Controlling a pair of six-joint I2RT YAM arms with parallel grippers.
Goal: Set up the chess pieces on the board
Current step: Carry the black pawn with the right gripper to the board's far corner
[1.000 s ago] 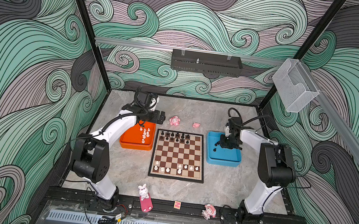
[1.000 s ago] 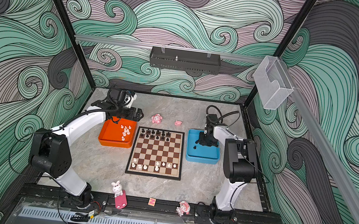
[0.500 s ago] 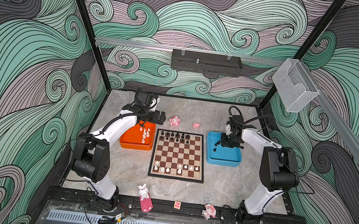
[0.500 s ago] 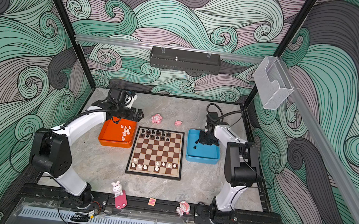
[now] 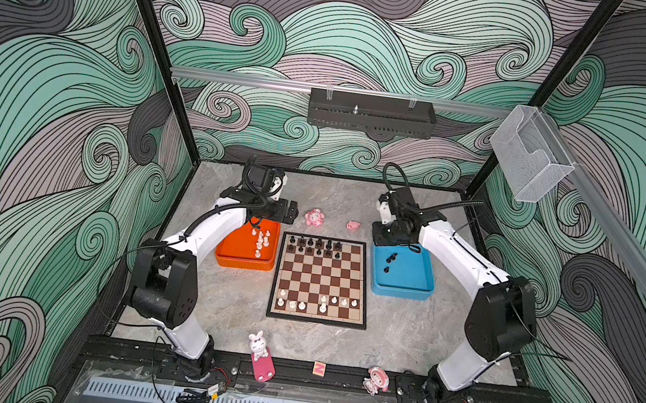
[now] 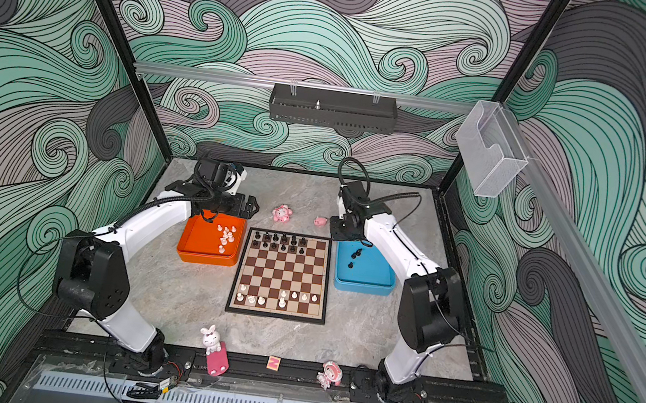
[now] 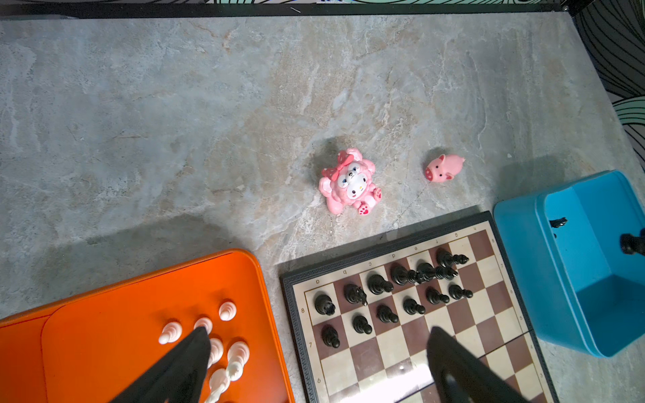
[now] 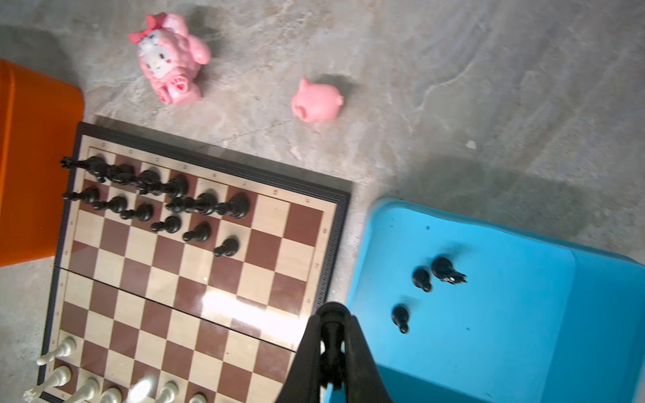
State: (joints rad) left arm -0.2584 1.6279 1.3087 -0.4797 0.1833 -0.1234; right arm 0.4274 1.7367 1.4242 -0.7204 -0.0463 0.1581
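Observation:
The board (image 5: 321, 279) lies mid-table, with black chess pieces (image 5: 316, 245) on its far rows and white ones (image 5: 317, 300) on its near rows. More white pieces (image 5: 260, 241) lie in the orange tray (image 5: 242, 264). A few black ones (image 8: 422, 279) lie in the blue tray (image 5: 406, 292). My left gripper (image 7: 318, 335) hangs open and empty over the orange tray's far right corner and the board's far left corner. My right gripper (image 8: 331, 322) is shut on a black chess piece (image 8: 331, 335) above the blue tray's edge next to the board.
A pink plush figurine (image 5: 314, 217) and a pink pig (image 5: 352, 226) lie just behind the board. A bunny toy (image 5: 261, 350), a small letter block (image 5: 319, 368) and another pink figurine (image 5: 376, 380) sit along the front rail.
My right gripper has moved left from over the blue tray toward the board, still shut on the black piece. The left arm has stayed put.

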